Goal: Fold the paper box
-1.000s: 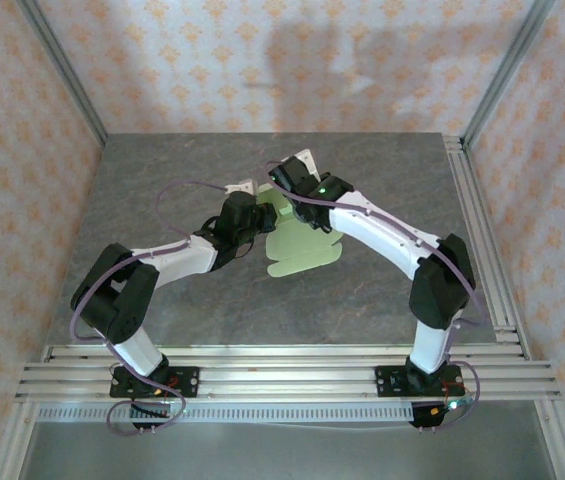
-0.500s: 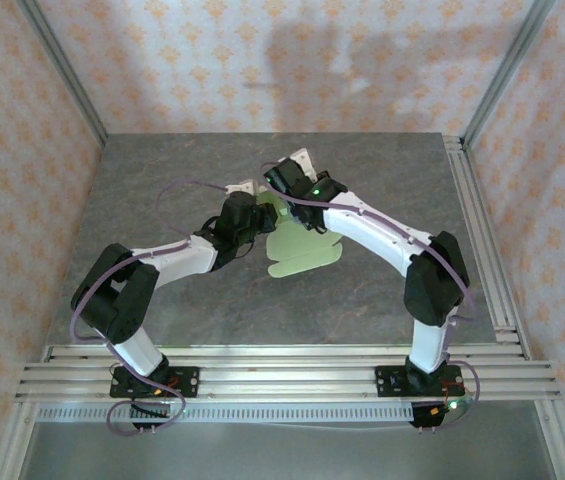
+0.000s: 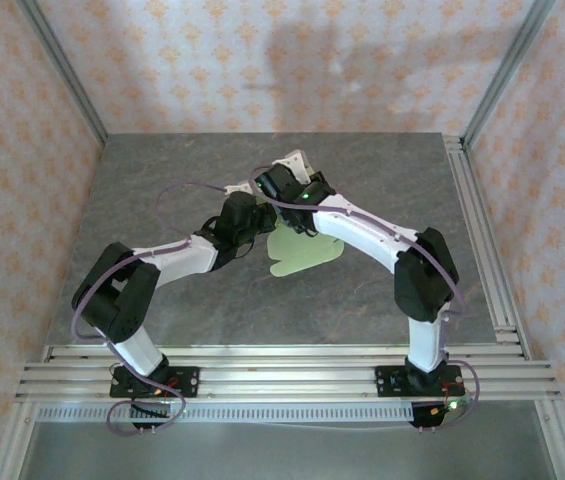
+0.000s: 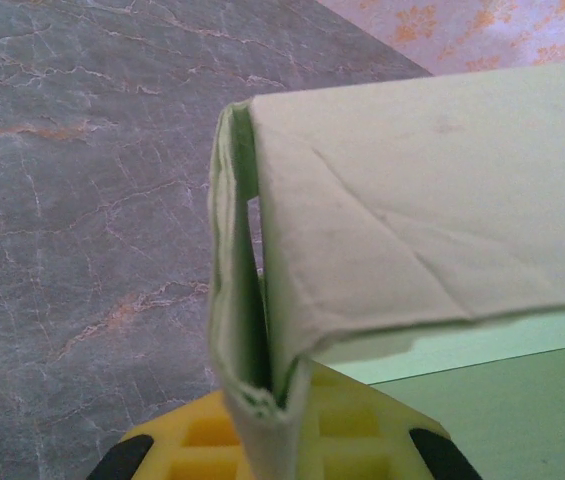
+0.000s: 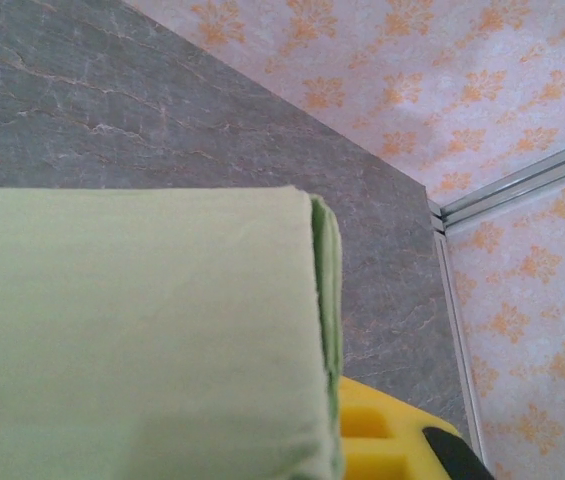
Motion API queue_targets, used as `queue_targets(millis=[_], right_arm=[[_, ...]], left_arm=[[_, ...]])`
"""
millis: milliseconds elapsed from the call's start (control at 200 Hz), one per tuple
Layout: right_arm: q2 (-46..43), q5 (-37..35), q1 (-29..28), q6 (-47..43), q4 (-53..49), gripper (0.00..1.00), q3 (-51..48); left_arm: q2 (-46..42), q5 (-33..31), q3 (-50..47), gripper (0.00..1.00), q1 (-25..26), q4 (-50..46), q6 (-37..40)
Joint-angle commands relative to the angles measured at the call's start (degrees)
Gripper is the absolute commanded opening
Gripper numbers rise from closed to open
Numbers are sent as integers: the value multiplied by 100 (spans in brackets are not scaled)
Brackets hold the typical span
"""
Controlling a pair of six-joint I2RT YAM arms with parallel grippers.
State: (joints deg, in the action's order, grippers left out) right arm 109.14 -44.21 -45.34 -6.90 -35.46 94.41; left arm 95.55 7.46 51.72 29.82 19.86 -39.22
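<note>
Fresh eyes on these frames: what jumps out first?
The pale green paper box, part-folded, lies at the centre of the grey veined table. The yellow left fingers are shut on a doubled flap that rises in the left wrist view. A folded panel lies over the right fingers in the right wrist view.

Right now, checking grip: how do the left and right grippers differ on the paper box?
The left gripper comes from the left, the right gripper from the right. At the left gripper the paper box layers gape; at the right gripper they lie flat. Both shut on it.
</note>
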Motion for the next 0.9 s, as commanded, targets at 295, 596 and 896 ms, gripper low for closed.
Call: queue_targets(millis=[295, 596, 896], right_arm=[[-566, 669, -36, 200, 291, 32, -63], [-1175, 1734, -34, -92, 671, 65, -666], [-2114, 4434, 502, -345, 1117, 86, -1462]], left_arm=[[52, -109, 183, 0, -51, -27, -242], [158, -114, 246, 0, -92, -114, -375], [147, 113, 313, 0, -148, -228, -155]])
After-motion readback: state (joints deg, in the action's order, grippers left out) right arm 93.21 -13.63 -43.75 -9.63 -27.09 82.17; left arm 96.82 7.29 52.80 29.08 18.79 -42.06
